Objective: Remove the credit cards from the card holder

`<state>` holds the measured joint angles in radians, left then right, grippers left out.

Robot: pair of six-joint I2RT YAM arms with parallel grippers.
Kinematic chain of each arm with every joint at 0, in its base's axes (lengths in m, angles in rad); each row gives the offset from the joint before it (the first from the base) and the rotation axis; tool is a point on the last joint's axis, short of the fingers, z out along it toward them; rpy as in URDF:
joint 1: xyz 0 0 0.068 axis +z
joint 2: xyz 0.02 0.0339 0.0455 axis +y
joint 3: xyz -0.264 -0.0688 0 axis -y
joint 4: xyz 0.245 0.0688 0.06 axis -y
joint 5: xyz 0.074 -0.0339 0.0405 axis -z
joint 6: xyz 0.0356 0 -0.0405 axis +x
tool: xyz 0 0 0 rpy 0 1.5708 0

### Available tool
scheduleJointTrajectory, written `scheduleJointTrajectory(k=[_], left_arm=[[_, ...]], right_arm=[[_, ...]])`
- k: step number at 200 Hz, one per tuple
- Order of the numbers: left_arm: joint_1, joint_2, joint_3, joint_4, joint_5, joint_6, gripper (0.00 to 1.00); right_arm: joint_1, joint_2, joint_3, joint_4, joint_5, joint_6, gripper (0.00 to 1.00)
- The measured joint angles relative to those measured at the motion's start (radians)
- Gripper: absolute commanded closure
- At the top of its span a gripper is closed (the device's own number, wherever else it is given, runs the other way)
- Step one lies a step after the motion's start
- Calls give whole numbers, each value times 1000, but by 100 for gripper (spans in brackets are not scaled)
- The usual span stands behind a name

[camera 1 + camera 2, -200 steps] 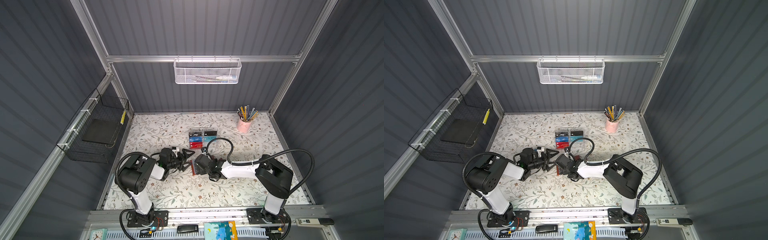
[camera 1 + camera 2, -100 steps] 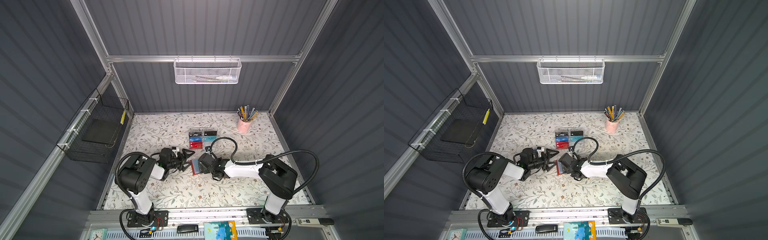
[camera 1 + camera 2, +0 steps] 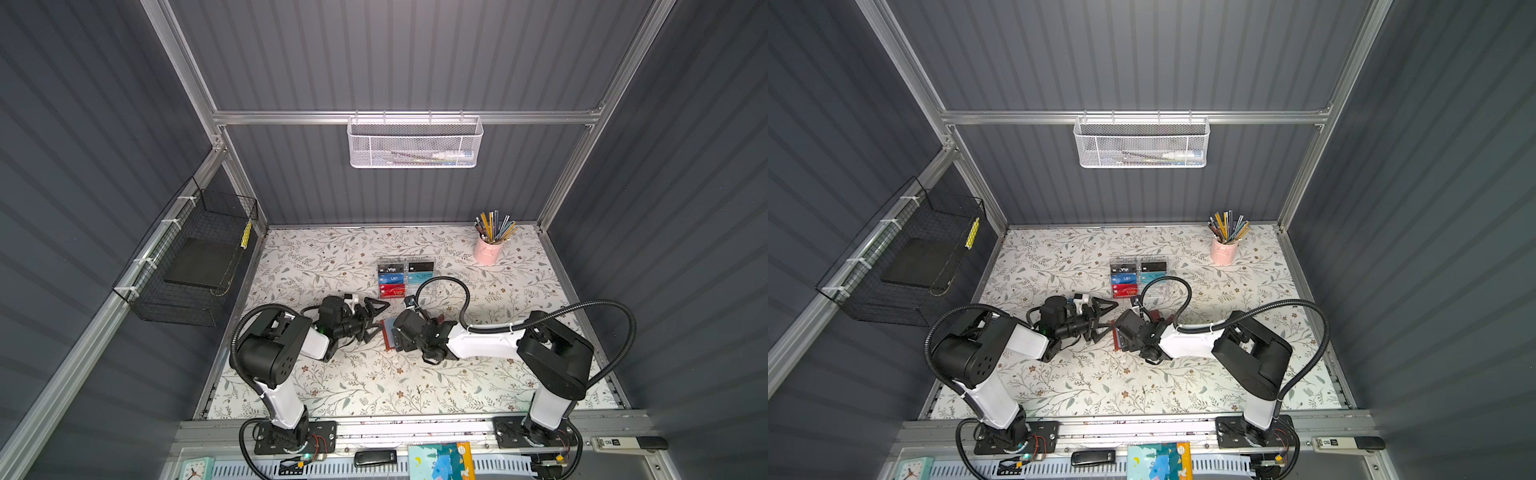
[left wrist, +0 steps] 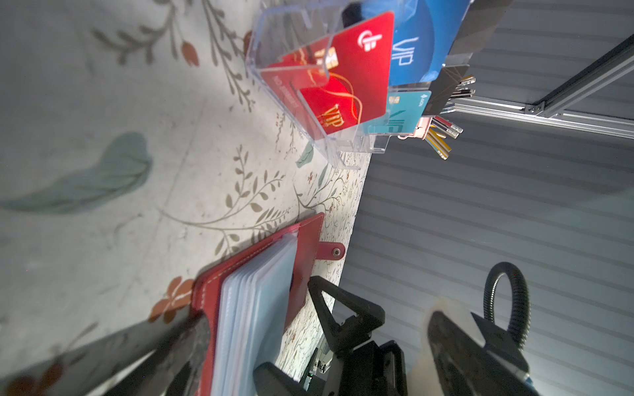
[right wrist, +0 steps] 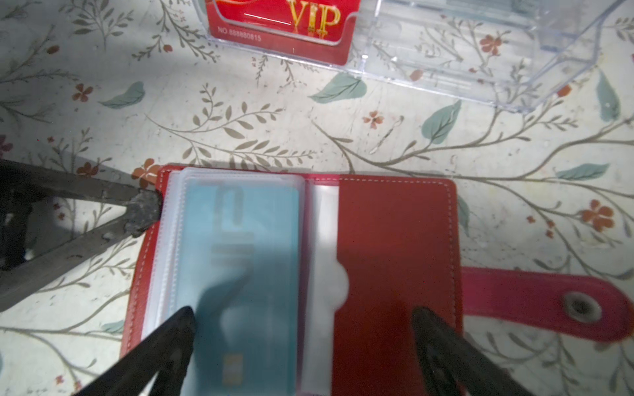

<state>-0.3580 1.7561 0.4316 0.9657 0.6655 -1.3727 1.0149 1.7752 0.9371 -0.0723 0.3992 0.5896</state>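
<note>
"While both grippers stand open, where's the card holder (image 5: 394,240)?"

"Open flat, middle of the bench (image 3: 353,386), just before the clear rack (image 5: 480,79). Left gripper (image 3: 375,319) touches a corner of its cover; right gripper (image 5: 303,315) hovers astride the teal credit card (image 5: 240,247)."

"How will it handle?"

"Light, stiff, slick in a soft sleeve, I'd judge. Pinch its edge at the sleeve's mouth."

A floral table (image 3: 374,386) bears card holder (image 5: 394,247), clear rack (image 5: 497,79), pink cup (image 3: 487,251).

Robot lab cell: alu frame (image 3: 399,117), grey panel walls (image 3: 374,54), 2 arms (image 3: 490,347) bolted on front rail (image 3: 415,428).
</note>
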Motion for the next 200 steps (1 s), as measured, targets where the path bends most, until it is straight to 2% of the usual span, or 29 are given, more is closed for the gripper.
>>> scheduleJointTrajectory(k=[160,200], left_arm=[[4,2,-13,26,-2,-1,0],[4,3,-16,31,-2,-1,0]], right_arm=[[41,8,2,10,-10,-14,1],[33,3,-6,26,-19,-19,5]])
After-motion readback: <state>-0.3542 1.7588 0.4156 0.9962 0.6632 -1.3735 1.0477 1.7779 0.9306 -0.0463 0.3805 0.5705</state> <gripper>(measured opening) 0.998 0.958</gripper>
